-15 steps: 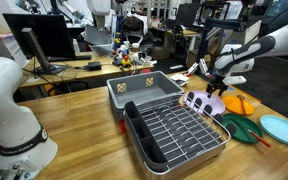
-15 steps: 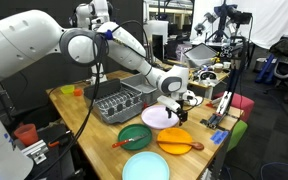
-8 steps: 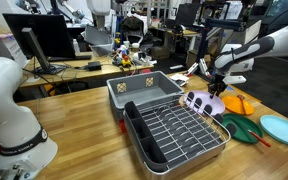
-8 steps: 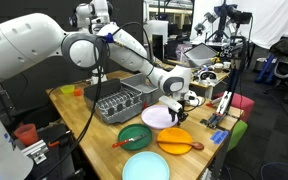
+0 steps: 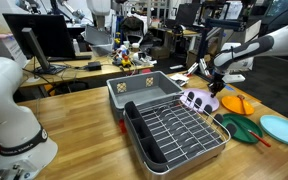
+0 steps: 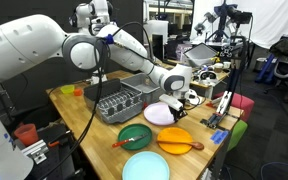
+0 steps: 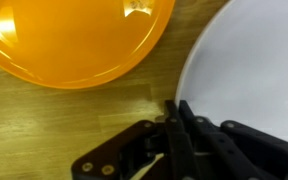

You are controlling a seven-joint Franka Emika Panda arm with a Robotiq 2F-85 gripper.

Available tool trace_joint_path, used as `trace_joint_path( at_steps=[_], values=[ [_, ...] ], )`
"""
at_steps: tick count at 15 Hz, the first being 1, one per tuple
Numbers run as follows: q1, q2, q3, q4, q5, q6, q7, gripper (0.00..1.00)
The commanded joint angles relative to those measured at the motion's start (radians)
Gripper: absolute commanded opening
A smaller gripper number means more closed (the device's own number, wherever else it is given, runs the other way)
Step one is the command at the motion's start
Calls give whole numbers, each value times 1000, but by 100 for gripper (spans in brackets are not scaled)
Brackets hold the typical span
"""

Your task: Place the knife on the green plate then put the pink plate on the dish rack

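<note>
The pink plate lies on the wooden table beside the dish rack. My gripper is down at the plate's rim. In the wrist view its fingers are pressed together over the edge of the pale pink plate, so it is shut on that rim. The green plate sits nearer the table's end. The red-orange knife rests at its edge, sticking out past the rim.
An orange plate lies close to my gripper. A turquoise plate is near the table corner. A grey tub stands behind the rack. Red cups and desk clutter lie farther off.
My jaws have closed from wide open onto the pink plate's rim. The arm has hardly shifted but the pink plate has moved a little toward the rack; the other plates and the knife stay put.
</note>
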Motion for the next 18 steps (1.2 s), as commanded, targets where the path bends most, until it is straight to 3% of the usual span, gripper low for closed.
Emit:
trace_joint_path(
  at_steps=[1, 8, 18],
  values=[
    [-19, 21, 21, 39, 19, -30, -35, 0],
    [-20, -23, 20, -12, 25, -2, -41, 1],
    [37, -180, -92, -159, -96, 133, 20, 1]
  ],
)
